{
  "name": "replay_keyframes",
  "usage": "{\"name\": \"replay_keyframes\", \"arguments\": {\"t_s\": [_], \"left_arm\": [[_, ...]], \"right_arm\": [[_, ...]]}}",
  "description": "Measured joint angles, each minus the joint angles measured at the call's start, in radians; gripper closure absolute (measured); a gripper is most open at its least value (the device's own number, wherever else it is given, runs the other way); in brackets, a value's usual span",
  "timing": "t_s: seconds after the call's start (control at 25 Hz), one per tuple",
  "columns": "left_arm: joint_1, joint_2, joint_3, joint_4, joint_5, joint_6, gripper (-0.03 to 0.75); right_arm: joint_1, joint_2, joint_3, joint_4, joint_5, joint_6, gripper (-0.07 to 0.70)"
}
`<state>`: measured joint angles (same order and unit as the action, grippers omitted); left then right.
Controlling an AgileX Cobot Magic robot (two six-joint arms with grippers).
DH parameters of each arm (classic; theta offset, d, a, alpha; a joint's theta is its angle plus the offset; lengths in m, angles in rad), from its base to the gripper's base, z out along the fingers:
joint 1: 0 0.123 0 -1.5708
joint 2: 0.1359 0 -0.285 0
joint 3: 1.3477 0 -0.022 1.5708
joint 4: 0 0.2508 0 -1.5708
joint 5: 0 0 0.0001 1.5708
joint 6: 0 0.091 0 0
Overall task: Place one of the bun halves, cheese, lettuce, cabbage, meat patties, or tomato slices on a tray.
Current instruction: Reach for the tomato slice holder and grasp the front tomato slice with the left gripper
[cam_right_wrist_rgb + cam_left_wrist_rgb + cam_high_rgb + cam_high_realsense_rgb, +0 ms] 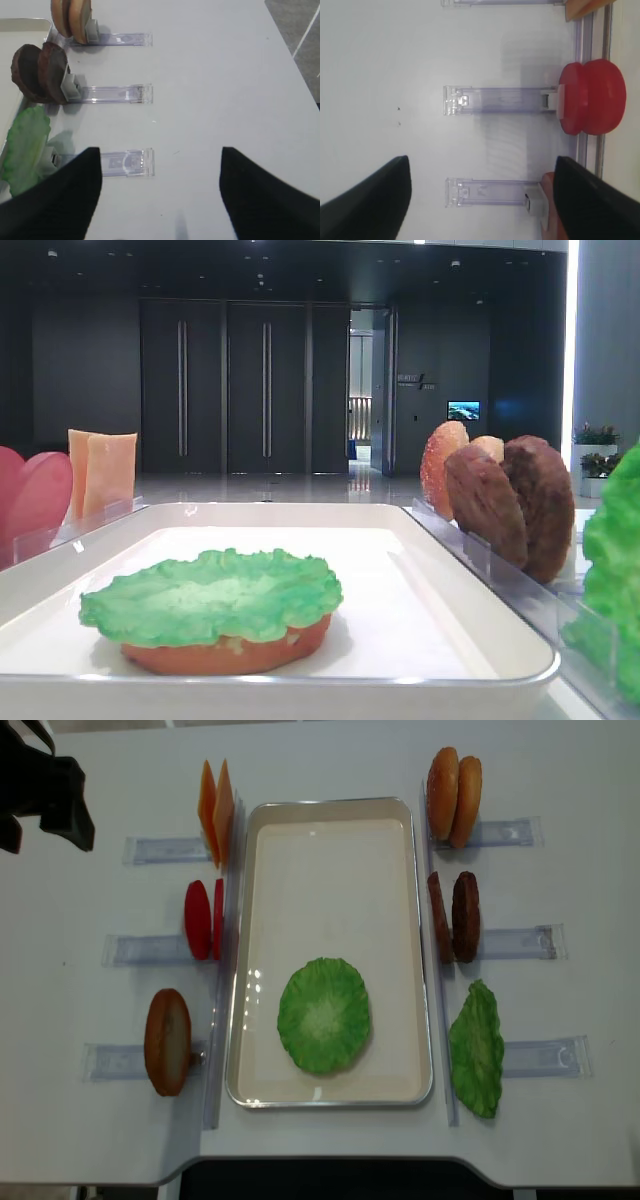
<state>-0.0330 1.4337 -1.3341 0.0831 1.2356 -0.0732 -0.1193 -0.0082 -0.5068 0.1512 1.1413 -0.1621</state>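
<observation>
Lettuce, a ruffled green leaf (pixel 324 1014), lies on a bun half near the front edge of the glossy white tray (pixel 330 812). Both the left gripper (pixel 482 200) and right gripper (pixel 160 195) gape wide and empty. Red round tomato slices (pixel 203 918) stand upright just beside the tray's left rim; a careless approach could topple them.

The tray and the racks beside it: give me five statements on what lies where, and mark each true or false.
1. A lettuce leaf lies on a bun half in the tray. True.
2. Two tomato slices stand right of the tray. False: they stand left of it.
3. Two meat patties stand right of the tray. True.
4. The cheese lies flat in the tray. False: it stands upright outside it.
5. The left gripper is shut. False: it is open.
</observation>
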Motion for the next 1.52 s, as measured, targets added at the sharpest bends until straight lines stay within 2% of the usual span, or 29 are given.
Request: {"name": "replay_keyframes", "arguments": {"t_s": [0.2, 0.28, 0.56, 0.8, 1.08, 1.36, 1.52], "left_arm": [[-0.024, 0.0, 0.0, 0.005, 0.001, -0.037, 0.024], [-0.082, 0.0, 0.0, 0.028, 0.001, -0.067, 0.024], [-0.3, 0.057, -0.002, 0.102, 0.001, -0.275, 0.024], [-0.406, 0.165, -0.002, 0.131, 0.0, -0.405, 0.024], [-0.43, 0.254, -0.002, 0.12, -0.033, -0.492, 0.024], [-0.43, 0.321, -0.005, 0.067, -0.129, -0.516, 0.024], [-0.43, 0.352, -0.011, 0.059, -0.154, -0.522, 0.024]], "right_arm": [[0.0, 0.0, 0.0, 0.0, 0.0, 0.0, 0.155], [0.0, 0.0, 0.0, 0.0, 0.0, 0.0, 0.155], [0.0, 0.0, 0.0, 0.0, 0.0, 0.0, 0.155], [0.0, 0.0, 0.0, 0.0, 0.0, 0.0, 0.155], [0.0, 0.0, 0.0, 0.0, 0.0, 0.0, 0.155], [0.0, 0.0, 0.0, 0.0, 0.0, 0.0, 0.155], [0.0, 0.0, 0.0, 0.0, 0.0, 0.0, 0.155]]}}
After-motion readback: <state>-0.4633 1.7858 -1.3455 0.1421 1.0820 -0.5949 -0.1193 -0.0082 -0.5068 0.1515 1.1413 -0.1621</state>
